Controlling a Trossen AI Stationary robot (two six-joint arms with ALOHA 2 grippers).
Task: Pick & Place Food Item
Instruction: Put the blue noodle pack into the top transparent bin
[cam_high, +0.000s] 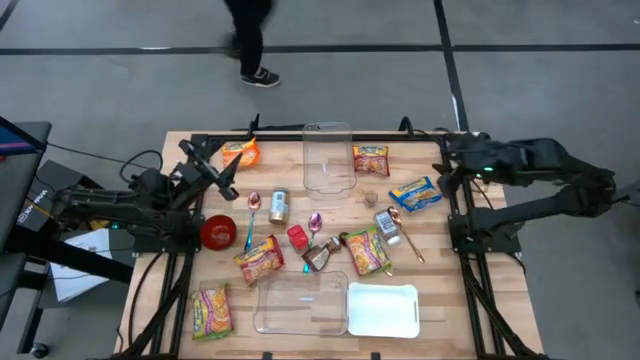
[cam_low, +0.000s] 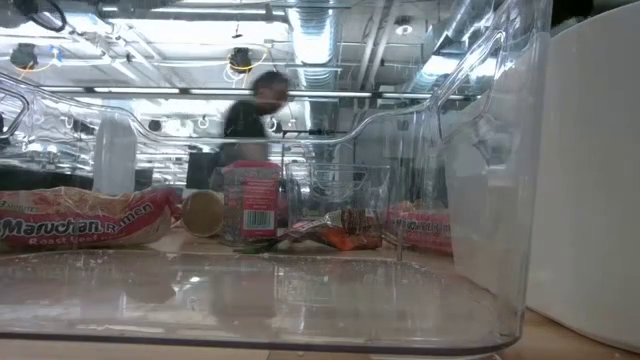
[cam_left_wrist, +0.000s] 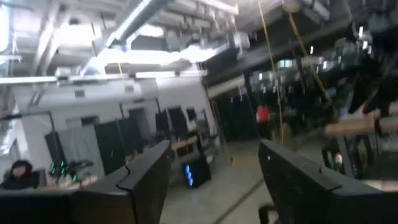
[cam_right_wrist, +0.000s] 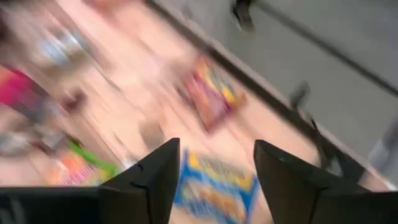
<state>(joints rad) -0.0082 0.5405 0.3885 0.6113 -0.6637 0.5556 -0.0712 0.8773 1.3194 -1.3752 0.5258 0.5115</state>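
Observation:
Many food items lie flat on the wooden table (cam_high: 440, 250): ramen packets (cam_high: 370, 160) (cam_high: 259, 258) (cam_high: 212, 310), an orange packet (cam_high: 240, 152), a blue packet (cam_high: 415, 192), a green packet (cam_high: 366, 250), a can (cam_high: 278, 206), a red box (cam_high: 297, 236) and a small bottle (cam_high: 387, 225). My left gripper (cam_high: 225, 183) is open above the table's left edge, pointing up into the room (cam_left_wrist: 214, 180). My right gripper (cam_high: 443, 176) is open above the far right edge, tilted down over the blue packet (cam_right_wrist: 214, 183). Neither holds anything.
Two clear plastic bins stand on the table, one at the far middle (cam_high: 328, 155) and one at the near middle (cam_high: 300, 303), beside a white tray (cam_high: 383, 310). A red bowl (cam_high: 218, 232) and spoons (cam_high: 252, 215) lie near the left. A person (cam_high: 250, 40) walks beyond the far edge.

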